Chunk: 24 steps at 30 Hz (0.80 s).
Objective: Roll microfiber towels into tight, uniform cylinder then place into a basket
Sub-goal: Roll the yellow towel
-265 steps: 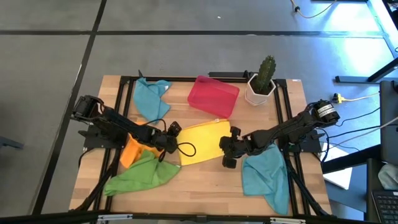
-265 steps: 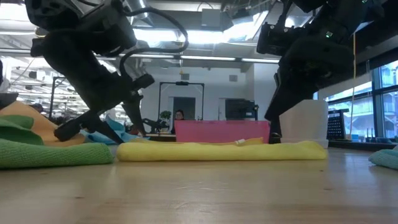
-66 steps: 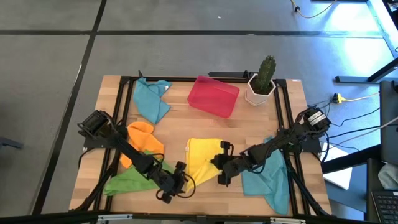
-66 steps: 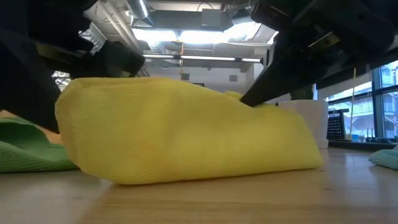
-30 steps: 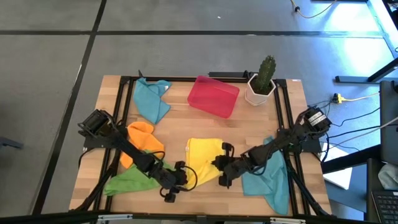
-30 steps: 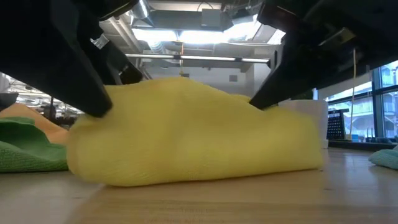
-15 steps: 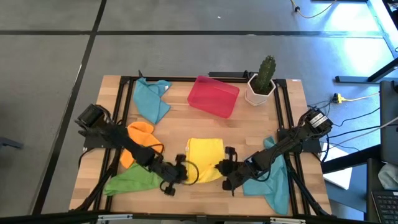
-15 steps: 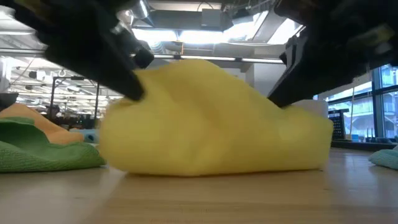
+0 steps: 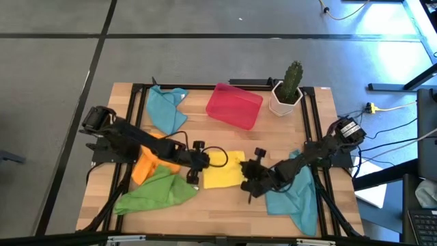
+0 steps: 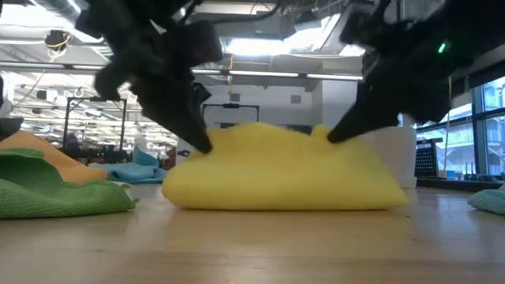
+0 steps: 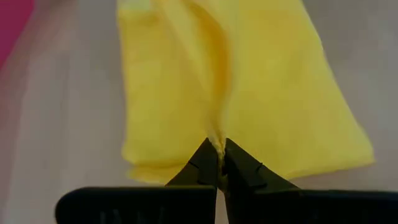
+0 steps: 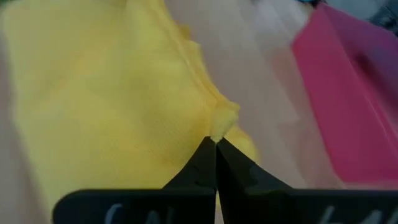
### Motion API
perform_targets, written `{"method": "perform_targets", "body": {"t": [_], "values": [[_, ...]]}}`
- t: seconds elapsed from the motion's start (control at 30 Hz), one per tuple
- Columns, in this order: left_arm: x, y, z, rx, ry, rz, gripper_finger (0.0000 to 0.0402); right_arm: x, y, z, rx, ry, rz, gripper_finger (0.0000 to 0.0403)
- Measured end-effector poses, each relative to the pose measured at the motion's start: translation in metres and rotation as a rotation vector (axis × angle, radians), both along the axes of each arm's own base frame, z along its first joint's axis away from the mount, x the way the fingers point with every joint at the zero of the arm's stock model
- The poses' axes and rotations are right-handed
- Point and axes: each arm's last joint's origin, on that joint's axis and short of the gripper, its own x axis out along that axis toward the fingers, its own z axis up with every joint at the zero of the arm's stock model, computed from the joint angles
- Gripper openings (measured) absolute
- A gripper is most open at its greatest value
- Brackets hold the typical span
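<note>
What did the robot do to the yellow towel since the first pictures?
The yellow towel, first spread flat mid-table, got folded into a smaller bundle. The left gripper, open a second ago, has shut on its left edge; the right gripper stays pinched on its right edge. The red basket, the cactus pot and the other towels stayed put.

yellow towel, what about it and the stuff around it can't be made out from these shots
- High view: the yellow towel is partly covered by the left gripper and right gripper; its layers are too small to count.
- Low view: the red basket is fully hidden behind the towel.
- Left and right wrist views: the towel's far end runs off the frame; how much cloth each shut gripper pinches is hidden between the fingers.
- Low view: the green towel is cut off by the edge.
</note>
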Motion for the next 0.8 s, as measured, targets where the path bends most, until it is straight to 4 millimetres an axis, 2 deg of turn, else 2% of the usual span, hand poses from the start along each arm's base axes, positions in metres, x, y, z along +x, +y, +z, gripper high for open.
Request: {"method": "perform_targets", "body": {"t": [0.27, 0.5, 0.8], "values": [[0.003, 0.025, -0.003, 0.051, -0.006, 0.015, 0.0000, -0.009, -0.031, -0.029, 0.050, -0.006, -0.085, 0.0000], [0.003, 0.036, -0.005, 0.073, 0.007, 0.028, 0.0004, -0.012, -0.040, -0.038, 0.081, -0.058, -0.082, 0.0002], [0.006, 0.044, -0.013, 0.107, 0.032, 0.040, 0.0066, -0.012, -0.042, -0.038, 0.067, -0.074, -0.118, 0.0024]]}}
